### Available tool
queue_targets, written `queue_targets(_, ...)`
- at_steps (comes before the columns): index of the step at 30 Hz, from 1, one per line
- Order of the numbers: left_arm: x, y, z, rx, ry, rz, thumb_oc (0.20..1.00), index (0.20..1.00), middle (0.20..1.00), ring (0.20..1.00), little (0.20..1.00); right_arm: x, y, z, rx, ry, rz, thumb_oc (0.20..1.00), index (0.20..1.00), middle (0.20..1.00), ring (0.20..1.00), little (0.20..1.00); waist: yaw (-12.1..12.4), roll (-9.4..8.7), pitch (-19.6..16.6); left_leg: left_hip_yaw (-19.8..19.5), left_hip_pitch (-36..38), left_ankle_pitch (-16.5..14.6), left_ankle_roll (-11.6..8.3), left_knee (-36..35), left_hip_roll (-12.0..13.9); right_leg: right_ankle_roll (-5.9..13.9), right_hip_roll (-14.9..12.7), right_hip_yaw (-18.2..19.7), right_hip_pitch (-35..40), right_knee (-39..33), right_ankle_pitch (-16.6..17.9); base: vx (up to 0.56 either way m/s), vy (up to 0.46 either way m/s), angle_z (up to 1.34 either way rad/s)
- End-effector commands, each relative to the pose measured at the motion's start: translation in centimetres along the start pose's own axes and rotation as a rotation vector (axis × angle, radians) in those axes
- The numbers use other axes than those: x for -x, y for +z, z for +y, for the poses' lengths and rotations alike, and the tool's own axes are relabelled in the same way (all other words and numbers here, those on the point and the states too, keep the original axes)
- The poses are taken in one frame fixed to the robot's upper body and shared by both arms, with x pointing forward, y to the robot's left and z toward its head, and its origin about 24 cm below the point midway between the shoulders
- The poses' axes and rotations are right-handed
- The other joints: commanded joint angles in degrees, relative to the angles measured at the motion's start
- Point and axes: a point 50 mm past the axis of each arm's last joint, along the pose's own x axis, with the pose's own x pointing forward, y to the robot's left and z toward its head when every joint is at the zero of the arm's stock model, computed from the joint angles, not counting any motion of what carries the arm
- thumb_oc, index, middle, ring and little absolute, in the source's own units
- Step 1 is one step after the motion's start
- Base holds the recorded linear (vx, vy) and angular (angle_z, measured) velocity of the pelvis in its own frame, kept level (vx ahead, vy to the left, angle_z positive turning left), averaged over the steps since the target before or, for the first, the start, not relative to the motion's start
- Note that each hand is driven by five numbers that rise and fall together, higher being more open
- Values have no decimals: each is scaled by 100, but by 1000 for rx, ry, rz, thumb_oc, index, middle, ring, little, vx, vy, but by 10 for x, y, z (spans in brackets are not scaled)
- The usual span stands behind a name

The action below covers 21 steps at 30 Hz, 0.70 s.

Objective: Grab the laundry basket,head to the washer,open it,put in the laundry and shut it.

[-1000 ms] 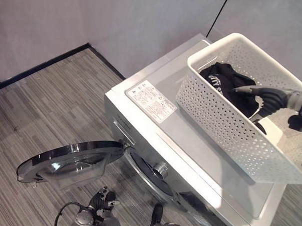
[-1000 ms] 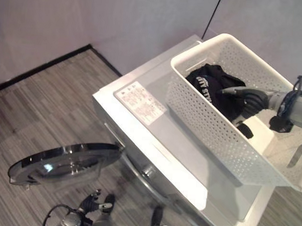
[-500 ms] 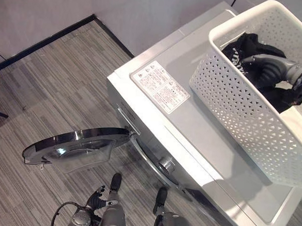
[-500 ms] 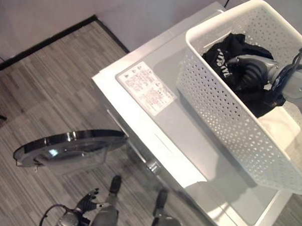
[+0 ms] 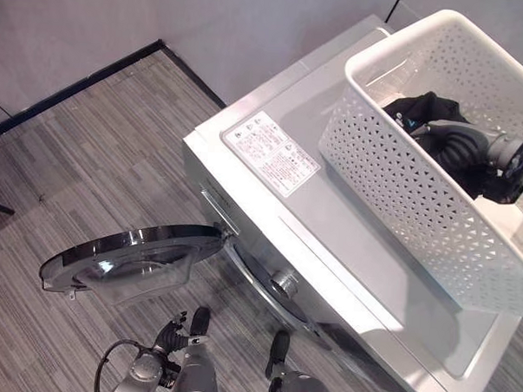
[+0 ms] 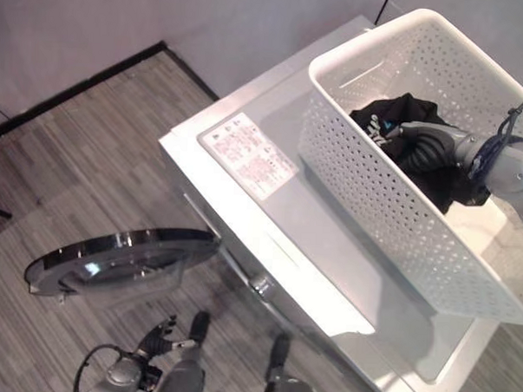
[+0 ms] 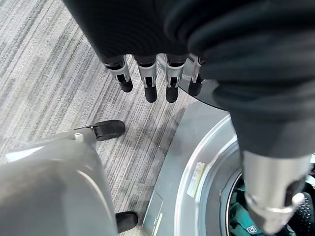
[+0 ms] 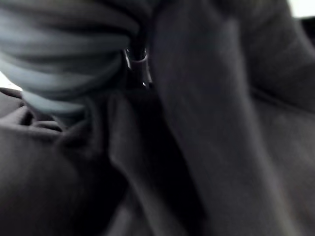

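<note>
A black crumpled cloth garment [image 6: 403, 133] lies inside the white perforated plastic laundry basket [image 5: 401, 180], toward its far half. The basket stands on the flat top of the white front-loading washing machine [image 5: 328, 251], on the right part of that top. The right hand [image 6: 429, 147] reaches into the basket from the right and is sunk in the dark cloth; in the right wrist view black folds press close about the hand, and whether the fingers are curled round the cloth or only resting in it cannot be told.

On the left part of the washer's top, beside the basket, lies a white rectangular printed label [image 5: 270, 153]. The washer's round glass door with a dark rim [image 5: 133, 260] is swung wide open to the left of the machine, low over the grey striped wood-look floor [image 5: 99, 145]. In the left wrist view some teal cloth [image 7: 241, 216] shows inside the open drum.

The left hand [image 7: 147, 83] hangs low near the floor, left of the washer's front, its fingers straight and relaxed, holding nothing. A pale grey wall with a black skirting strip [image 5: 75, 84] runs along the far side.
</note>
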Motion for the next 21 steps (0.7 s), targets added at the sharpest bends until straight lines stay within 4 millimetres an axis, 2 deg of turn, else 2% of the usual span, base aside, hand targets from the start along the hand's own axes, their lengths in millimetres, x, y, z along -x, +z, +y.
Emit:
queue_targets(1,2,-3,0,-24,-1,-11,1000,1000,1000,1000,1000,18,0,-27,-30,-218,-40,200,200,200,200,200,-26,-187,-368,512,591,-520,-59,32,327,413,-416,388,171,84,-382,57,8,-8)
queue_targets(4,3,-9,1,-19,8,11,1000,1000,1000,1000,1000,34,-5,-48,-71,-378,-50,200,200,200,200,200,-88,-196,-480,552,722,-580,-44,32,333,413,-410,432,261,94,-409,54,9,-7)
queue_targets(5,4,-13,1,-12,12,24,1000,1000,1000,1000,1000,48,-8,-61,-103,-480,-60,200,200,200,200,200,-136,-204,-566,577,813,-634,-34,32,333,417,-413,448,335,98,-427,45,9,-12)
queue_targets(7,5,-16,2,2,20,34,1000,1000,1000,1000,1000,61,-10,-72,-137,-586,-77,200,200,200,200,200,-172,-212,-636,594,895,-679,-28,32,339,419,-409,461,400,105,-445,29,2,-4)
queue_targets(8,5,-16,2,-1,20,34,1000,1000,1000,1000,1000,62,-11,-72,-139,-588,-75,200,200,200,200,200,-158,-224,-629,592,899,-681,-29,32,340,419,-408,459,406,105,-447,0,0,0)
queue_targets(12,6,-19,6,5,47,47,1000,1000,1000,1000,1000,86,-16,-89,-225,-817,-125,200,200,200,200,200,-183,-233,-724,600,1035,-754,-1,32,349,409,-399,474,503,142,-483,26,-2,-3)
queue_targets(15,5,-21,7,0,65,59,1000,1000,1000,1000,1000,99,-20,-94,-305,-971,-167,200,200,200,200,200,-173,-232,-771,609,1132,-799,17,32,346,404,-395,482,559,180,-510,32,7,-10)
queue_targets(21,3,-19,6,-17,89,61,1000,1000,1000,1000,1000,103,-24,-89,-361,-1175,-185,200,200,200,200,200,-183,-207,-820,671,1304,-907,64,32,341,405,-400,574,652,188,-515,24,11,-7)
